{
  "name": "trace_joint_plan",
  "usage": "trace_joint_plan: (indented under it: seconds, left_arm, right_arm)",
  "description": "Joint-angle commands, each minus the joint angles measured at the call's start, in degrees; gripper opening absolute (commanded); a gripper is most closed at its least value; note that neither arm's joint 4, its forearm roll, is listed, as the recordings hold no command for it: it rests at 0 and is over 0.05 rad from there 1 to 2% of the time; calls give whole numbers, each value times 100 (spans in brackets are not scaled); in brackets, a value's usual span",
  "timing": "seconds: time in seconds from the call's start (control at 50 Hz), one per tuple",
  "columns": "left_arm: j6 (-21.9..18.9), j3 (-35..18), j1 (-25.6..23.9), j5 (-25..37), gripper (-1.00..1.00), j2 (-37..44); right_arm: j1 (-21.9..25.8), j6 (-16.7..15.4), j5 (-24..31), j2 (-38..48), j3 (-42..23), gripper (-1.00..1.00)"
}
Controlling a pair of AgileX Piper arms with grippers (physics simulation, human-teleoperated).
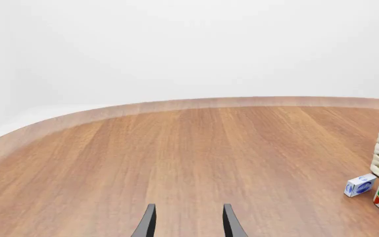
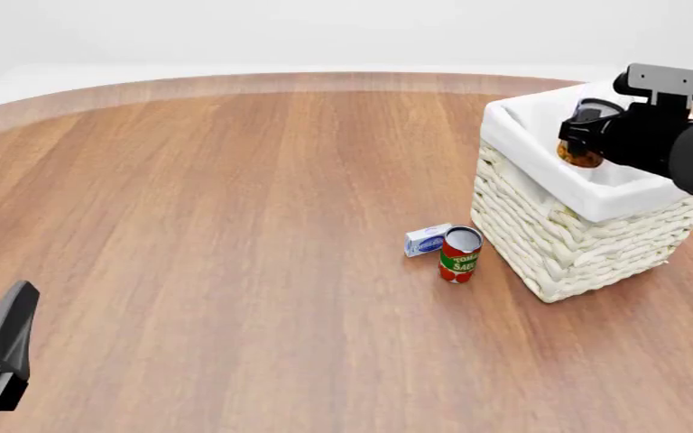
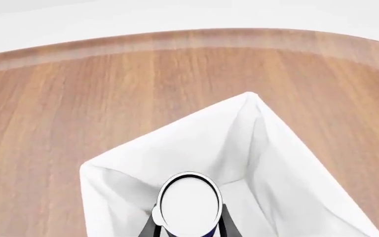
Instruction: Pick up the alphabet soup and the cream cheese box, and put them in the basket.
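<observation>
The soup (image 3: 190,205) is a small stiff can with a smooth, likely slippery wall – best pinched across its sides, as the right gripper (image 3: 189,222) does now, fingers closed on it over the open basket (image 2: 527,135). Its dark-rimmed white top faces the wrist camera. The box (image 2: 428,240) – flat, white and light blue, probably light – lies beside the tomato can (image 2: 458,255) near the basket. The left gripper (image 1: 188,222) hangs spread and empty
</observation>
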State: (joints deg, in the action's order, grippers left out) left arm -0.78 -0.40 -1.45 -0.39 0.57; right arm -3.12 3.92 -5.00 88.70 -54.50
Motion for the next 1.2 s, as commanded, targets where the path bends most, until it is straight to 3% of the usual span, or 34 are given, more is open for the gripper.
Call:
trace_joint_plan:
  seconds: [0.02, 0.16, 0.18, 0.78, 1.2]
  left_arm:
    - [1, 3, -1, 1, 100, -5]
    - [0, 3, 0, 1, 100, -6]
    - [1, 3, -1, 1, 100, -5]
    - [2, 3, 0, 1, 100, -6]
    - [1, 3, -1, 1, 100, -4]
  right_arm:
    - [0, 53, -73, -71, 0, -100]
    - [-12, 51, -71, -80, 0, -100]
    - [-30, 37, -67, -77, -2, 100]
    - [7, -68, 302, -263, -437, 100]
    - [546, -412, 837, -642, -1124, 100]
